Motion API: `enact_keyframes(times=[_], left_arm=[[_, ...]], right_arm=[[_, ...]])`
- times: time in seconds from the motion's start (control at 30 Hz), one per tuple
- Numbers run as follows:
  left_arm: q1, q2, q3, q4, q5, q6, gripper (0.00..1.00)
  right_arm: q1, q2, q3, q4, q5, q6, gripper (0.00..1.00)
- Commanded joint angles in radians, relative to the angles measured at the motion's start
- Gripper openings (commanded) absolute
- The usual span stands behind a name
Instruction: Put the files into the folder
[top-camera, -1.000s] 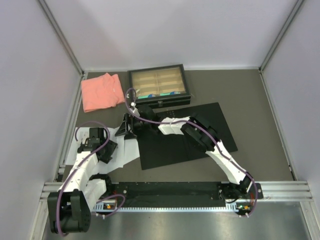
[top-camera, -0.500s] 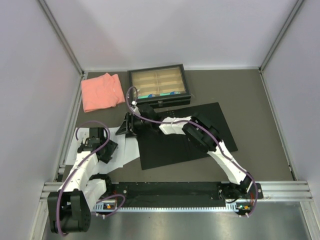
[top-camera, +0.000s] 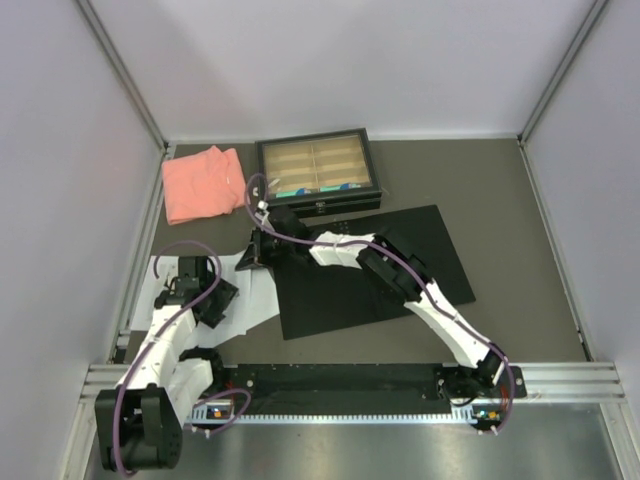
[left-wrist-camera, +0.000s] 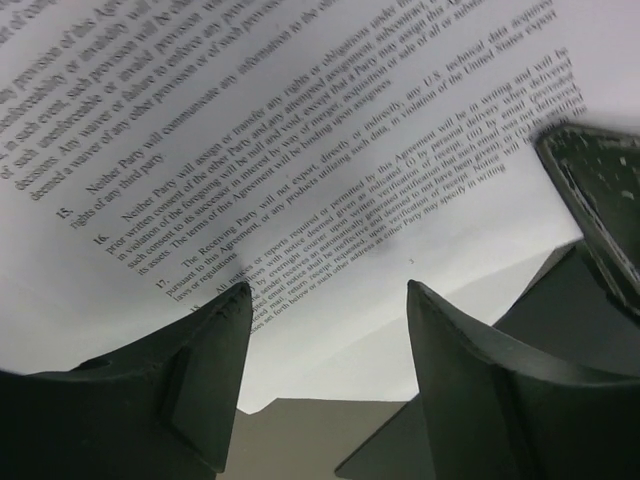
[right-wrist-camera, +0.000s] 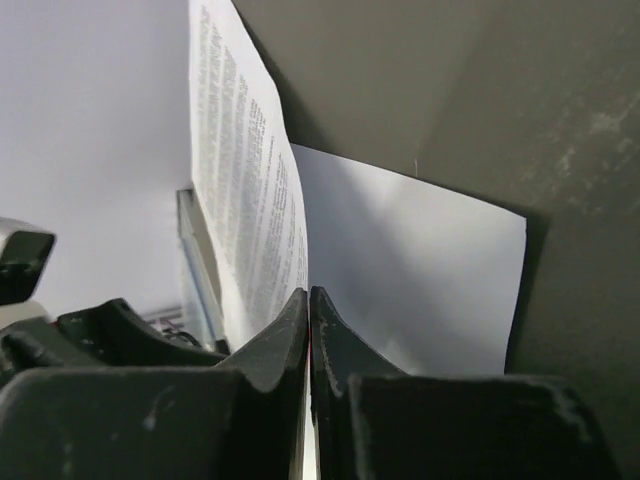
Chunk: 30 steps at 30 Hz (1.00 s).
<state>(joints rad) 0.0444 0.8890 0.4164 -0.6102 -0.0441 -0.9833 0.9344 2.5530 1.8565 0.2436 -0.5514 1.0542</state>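
Now the right tool (right-wrist-camera: 308, 292) has closed: a second ago its jaws stood apart at the far right corner of the files (top-camera: 256, 296), and they are pressed together on the edge of one printed sheet, which stands up from the pinch in the right wrist view. The arm has also shifted a little to the left over that second, while the left arm has hardly moved. The left tool (left-wrist-camera: 330, 285) hangs low over the printed sheets with its jaws well apart and nothing between them; whether its tips touch the paper cannot be told. The files lie at the near left of the tabletop (top-camera: 500, 200), mostly under and around the left tool, with their right edge meeting the left edge of the folder (top-camera: 330, 305). The folder lies open and flat, black side up, just right of the files, and the right arm stretches across it. A black-framed tray (top-camera: 330, 200) sits just beyond the right tool on the far side, and a pink cloth (top-camera: 203, 183) lies at the far left. The left wall runs close beside the files, whereas bare tabletop shows to the right of the folder and on its far side.
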Motion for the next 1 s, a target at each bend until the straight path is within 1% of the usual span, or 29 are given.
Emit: enact_keyframes(times=[0.0,0.03,0.07,0.1,0.13,0.17,0.23,0.27,0.3,0.33,0.37,0.4,0.47,0.5,0.53,0.57,0.6,0.63,0.67,0.7,0.73,0.77,0.8,0.83,0.87,0.9,0.93,0.97], left_arm=[[-0.003,-0.042,0.061,-0.007,0.132,0.113,0.70],[-0.003,-0.053,0.097,0.007,0.160,0.139,0.69],[-0.002,-0.067,0.116,0.019,0.188,0.190,0.69],[-0.001,-0.100,0.131,0.035,0.208,0.210,0.71],[-0.003,-0.122,0.157,0.082,0.269,0.233,0.72],[-0.003,-0.140,0.171,0.099,0.294,0.265,0.72],[-0.005,-0.188,0.217,0.119,0.328,0.275,0.74],[-0.003,-0.199,0.232,0.141,0.338,0.281,0.75],[-0.003,-0.212,0.261,0.156,0.354,0.281,0.75],[-0.003,-0.213,0.275,0.167,0.368,0.279,0.75],[-0.005,-0.208,0.289,0.190,0.404,0.275,0.75],[-0.008,-0.203,0.309,0.205,0.424,0.272,0.75],[-0.027,-0.188,0.317,0.262,0.472,0.259,0.75],[-0.040,-0.179,0.323,0.276,0.478,0.256,0.75],[-0.052,-0.170,0.325,0.291,0.477,0.253,0.75],[-0.116,-0.159,0.323,0.305,0.472,0.250,0.75],[-0.148,-0.130,0.321,0.334,0.443,0.250,0.75],[-0.231,-0.113,0.320,0.349,0.422,0.250,0.75],[-0.282,-0.067,0.317,0.366,0.371,0.252,0.75],[-0.332,-0.038,0.311,0.413,0.354,0.256,0.75],[-0.427,-0.001,0.306,0.441,0.348,0.262,0.75],[-0.472,0.086,0.309,0.463,0.346,0.281,0.75],[-0.513,0.132,0.317,0.499,0.346,0.288,0.75],[-0.581,0.180,0.326,0.513,0.348,0.299,0.74],[-0.612,0.267,0.335,0.521,0.346,0.314,0.73],[-0.639,0.303,0.347,0.533,0.331,0.317,0.73],[-0.688,0.332,0.351,0.576,0.325,0.321,0.73],[-0.708,0.382,0.351,0.598,0.320,0.310,0.73]], right_arm=[[0.033,-0.016,0.128,-0.111,0.062,-0.153,0.00],[0.041,-0.048,0.141,-0.148,0.079,-0.187,0.00],[0.046,-0.066,0.153,-0.220,0.096,-0.256,0.00],[0.058,-0.092,0.174,-0.275,0.138,-0.290,0.00],[0.063,-0.152,0.175,-0.314,0.163,-0.321,0.00],[0.064,-0.198,0.164,-0.364,0.191,-0.374,0.00],[0.069,-0.290,0.077,-0.383,0.286,-0.408,0.00],[0.069,-0.395,0.041,-0.410,0.322,-0.437,0.00],[0.069,-0.443,-0.023,-0.431,0.403,-0.457,0.00],[0.066,-0.502,-0.058,-0.447,0.436,-0.476,0.00],[0.063,-0.596,-0.098,-0.460,0.467,-0.500,0.00],[0.058,-0.655,-0.187,-0.483,0.517,-0.507,0.00],[0.015,-0.756,-0.297,-0.497,0.548,-0.484,0.00],[-0.009,-0.868,-0.419,-0.516,0.585,-0.467,0.00],[-0.032,-0.919,-0.487,-0.523,0.600,-0.447,0.00],[-0.089,-0.982,-0.556,-0.529,0.619,-0.412,0.00],[-0.113,-1.084,-0.686,-0.527,0.651,-0.402,0.00],[-0.138,-1.138,-0.742,-0.550,0.680,-0.393,0.00],[-0.202,-1.181,-0.838,-0.567,0.708,-0.370,0.00],[-0.233,-1.262,-0.883,-0.582,0.746,-0.358,0.00],[-0.270,-1.296,-0.923,-0.628,0.774,-0.315,0.00],[-0.345,-1.329,-1.000,-0.653,0.803,-0.286,0.00],[-0.385,-1.367,-1.037,-0.671,0.833,-0.267,0.00],[-0.419,-1.426,-1.078,-0.678,0.846,-0.238,0.00],[-0.454,-1.459,-1.115,-0.666,0.852,-0.232,0.00],[-0.520,-1.485,-1.184,-0.658,0.854,-0.226,0.00],[-0.551,-1.526,-1.209,-0.661,0.852,-0.211,0.00],[-0.580,-1.547,-1.252,-0.659,0.857,-0.206,0.00]])
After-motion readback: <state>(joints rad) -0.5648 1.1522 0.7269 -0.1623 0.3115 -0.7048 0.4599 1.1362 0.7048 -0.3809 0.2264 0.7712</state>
